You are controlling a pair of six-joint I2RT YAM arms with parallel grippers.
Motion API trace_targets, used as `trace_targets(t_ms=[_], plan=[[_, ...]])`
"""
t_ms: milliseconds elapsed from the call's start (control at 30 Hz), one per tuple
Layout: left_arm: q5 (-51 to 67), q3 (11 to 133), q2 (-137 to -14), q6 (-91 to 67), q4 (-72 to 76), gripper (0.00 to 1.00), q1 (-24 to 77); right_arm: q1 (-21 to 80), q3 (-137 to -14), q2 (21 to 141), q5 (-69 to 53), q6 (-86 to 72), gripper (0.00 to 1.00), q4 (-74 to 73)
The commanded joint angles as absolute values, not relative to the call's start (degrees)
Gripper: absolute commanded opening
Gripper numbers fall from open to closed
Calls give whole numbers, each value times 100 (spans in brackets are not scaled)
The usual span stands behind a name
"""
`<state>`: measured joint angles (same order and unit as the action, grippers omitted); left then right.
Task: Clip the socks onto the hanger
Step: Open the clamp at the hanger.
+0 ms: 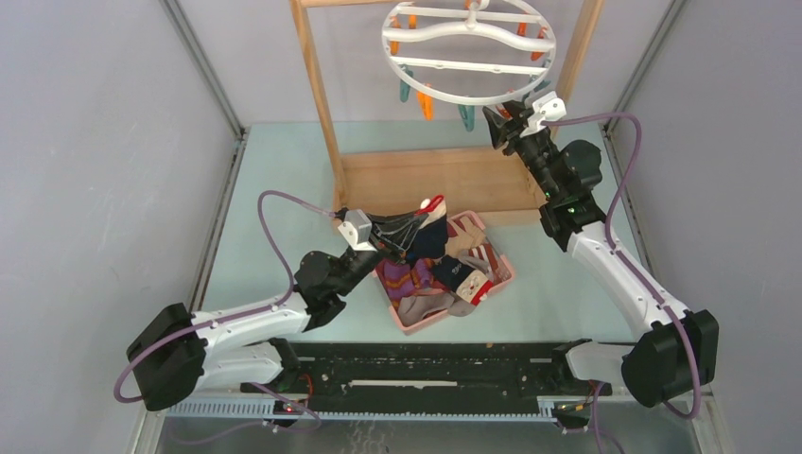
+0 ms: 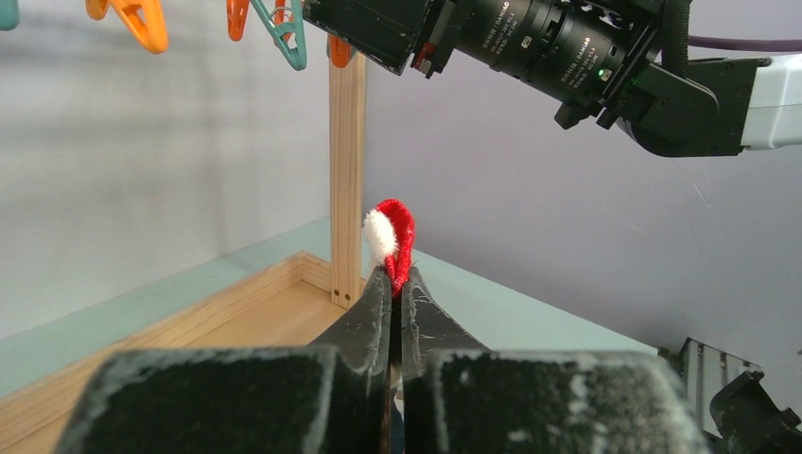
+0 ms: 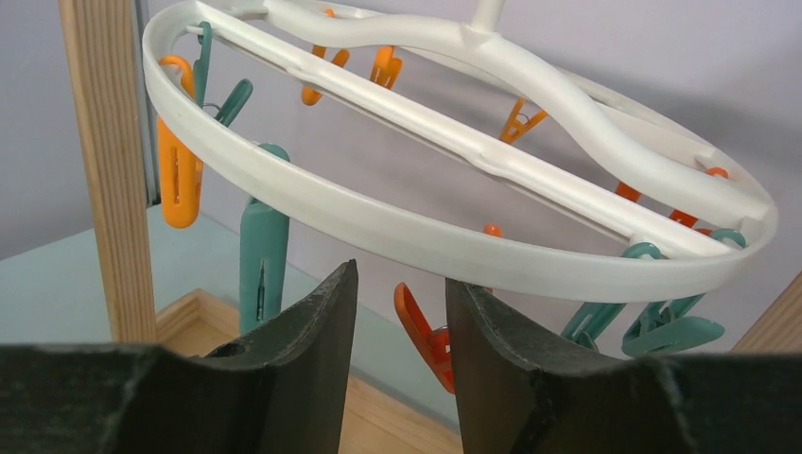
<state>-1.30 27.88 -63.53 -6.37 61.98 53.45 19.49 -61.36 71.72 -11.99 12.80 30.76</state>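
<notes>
Left pincer (image 2: 392, 288) clamps sock (image 2: 401, 236) by cuff tip only: may slip out. Right pincer (image 3: 402, 312) half-open, empty; hanger (image 3: 378, 225) just above it, could get knocked.

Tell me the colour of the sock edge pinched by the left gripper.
Red fabric sock edge with a cream-white patch; clearest in left wrist view.

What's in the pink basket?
Piled socks: purple-orange striped, maroon-white striped, tan. The left hand holds a navy sock over them, hiding part. The basket floor is covered.
</notes>
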Motion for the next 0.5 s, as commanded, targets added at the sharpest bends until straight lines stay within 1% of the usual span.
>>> trace_targets(t_ms=[0, 167, 233, 300, 333, 367, 467], plan=[[-103, 2755, -6267, -472, 6269, 0, 5326, 1881, -6402, 7138, -1331, 1329, 46, 3352], [-80, 2775, -6283, -525, 6267, 0, 5326, 1779, -6403, 7115, -1549, 1270, 37, 3346], [-56, 2812, -6298, -550, 6267, 0, 5326, 1753, -6400, 7090, -1665, 1232, 30, 3312], [-44, 2886, -6338, -583, 6267, 0, 5326, 1734, -6400, 7045, -1788, 1185, 19, 3273], [-44, 2935, -6368, -599, 6267, 0, 5326, 1732, -6399, 7024, -1852, 1168, 17, 3244], [-44, 2971, -6410, -622, 6267, 0, 5326, 1731, -6398, 7006, -1911, 1138, 12, 3217], [184, 3265, -6588, -650, 6246, 0, 5326, 1725, -6402, 6950, -2046, 1011, 5, 3109]])
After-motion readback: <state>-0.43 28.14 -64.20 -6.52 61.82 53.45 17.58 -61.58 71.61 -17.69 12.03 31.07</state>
